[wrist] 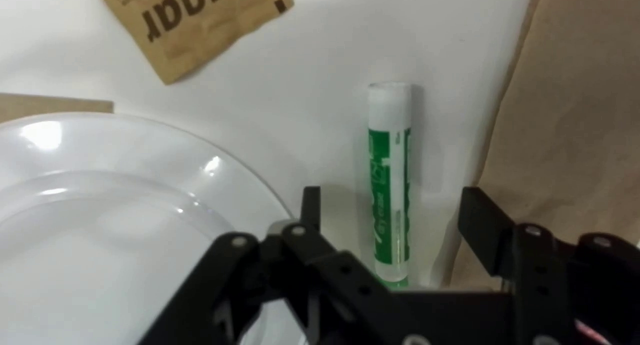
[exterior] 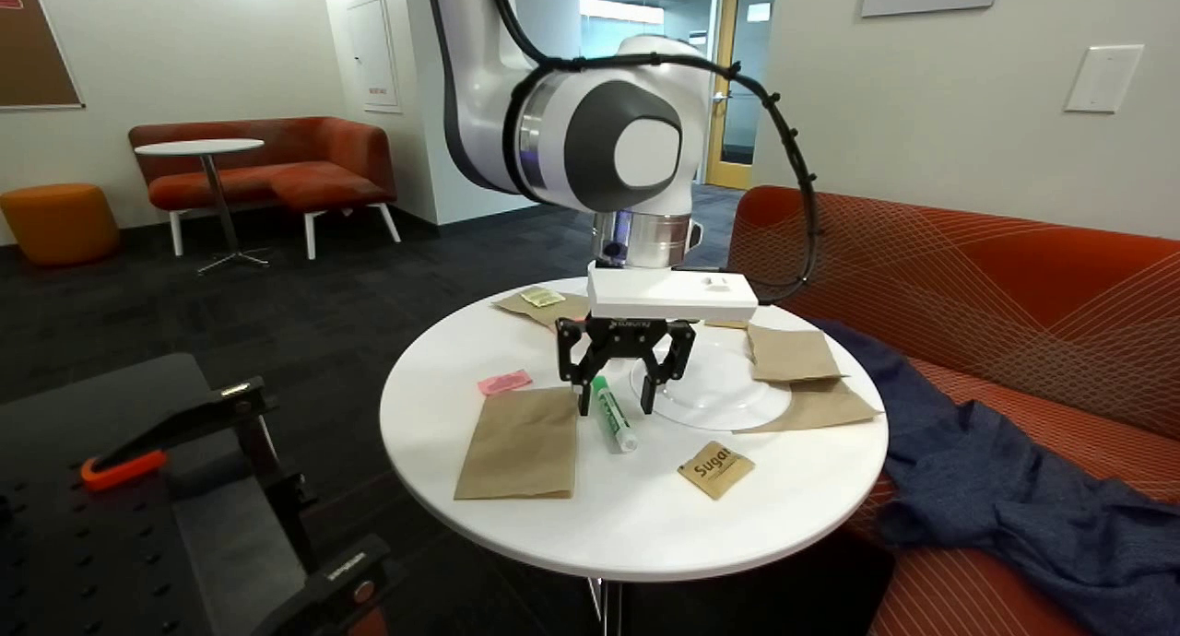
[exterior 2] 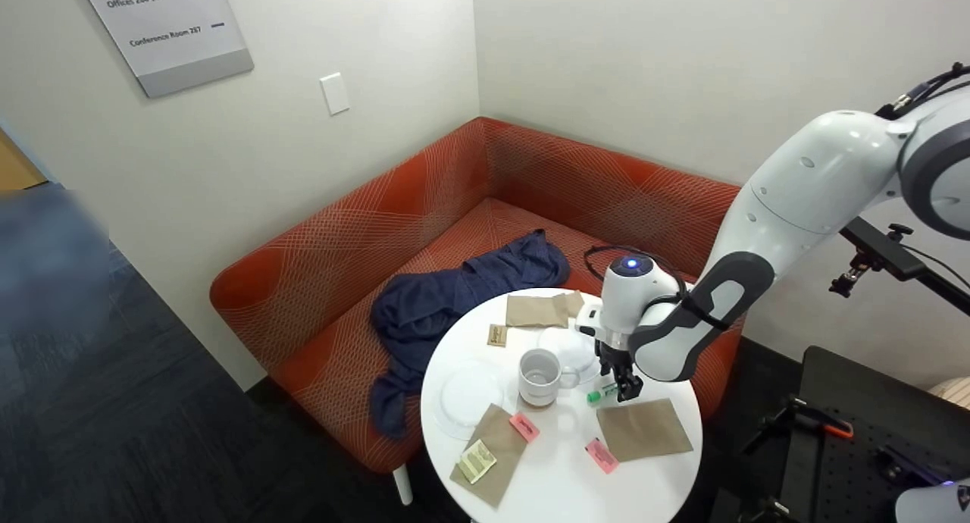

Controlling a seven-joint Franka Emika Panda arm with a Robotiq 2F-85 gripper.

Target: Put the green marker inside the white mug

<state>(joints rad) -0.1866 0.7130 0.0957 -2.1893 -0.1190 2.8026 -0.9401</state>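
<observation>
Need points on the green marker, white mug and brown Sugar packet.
Green marker [wrist: 390,185]: wrist view, middle of its labelled barrel.
White mug [exterior 2: 539,392]: in an exterior view, outer wall below the rim.
Brown Sugar packet [exterior: 717,470]: in an exterior view, its printed face.

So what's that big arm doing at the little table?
A robot arm has its open pincer lined up with a green marker, a jaw to either side, but isn't gripping it. The marker lies on the white table below, beside a brown napkin. The white mug it's meant for stands on the same table.
</observation>
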